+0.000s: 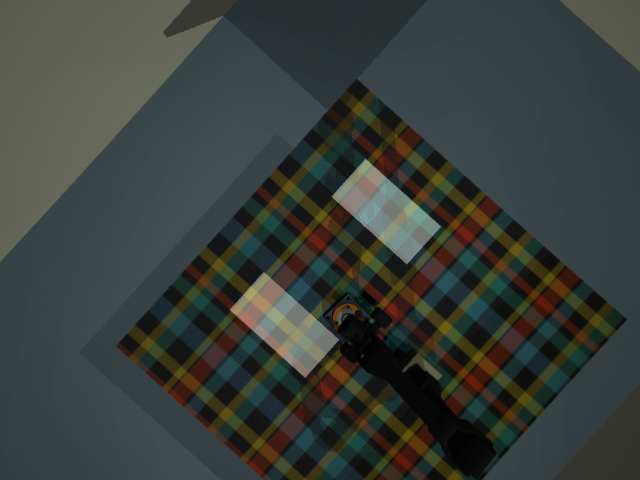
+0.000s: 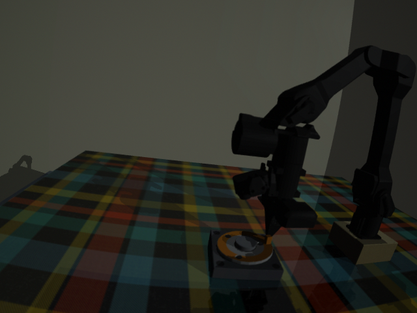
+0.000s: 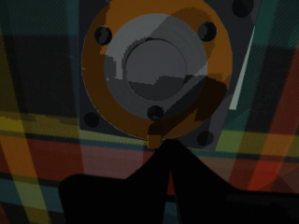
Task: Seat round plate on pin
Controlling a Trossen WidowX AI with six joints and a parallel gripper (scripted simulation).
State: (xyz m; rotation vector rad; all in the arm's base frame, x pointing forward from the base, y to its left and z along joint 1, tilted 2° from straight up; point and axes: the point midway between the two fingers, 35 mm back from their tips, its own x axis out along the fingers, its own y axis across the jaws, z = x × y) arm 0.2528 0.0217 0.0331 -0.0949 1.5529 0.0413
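Observation:
The round orange and grey plate [image 1: 337, 311] [image 2: 223, 247] [image 3: 93, 70] sits around the grey post [image 2: 245, 244] [image 3: 155, 67] on the dark square base [image 2: 245, 273] [image 3: 239, 35]. Its pale lower rim shows above the base at the front in the exterior view, so it appears slightly raised there. The orange tab [image 2: 268, 240] [image 3: 154, 141] points toward the arm, and the hole [image 3: 155, 112] next to it looks dark. I cannot make out the pin. My gripper [image 2: 268, 233] [image 3: 171, 144] is shut and empty, its tips close beside the tab; contact cannot be told.
The base lies on a plaid cloth [image 1: 206, 361] [image 2: 117, 215]. The arm's pale mounting block [image 1: 429, 366] [image 2: 375, 252] stands to the right in the exterior view. Bright light patches lie on the cloth in the top view, and the arm's shadow crosses the plate.

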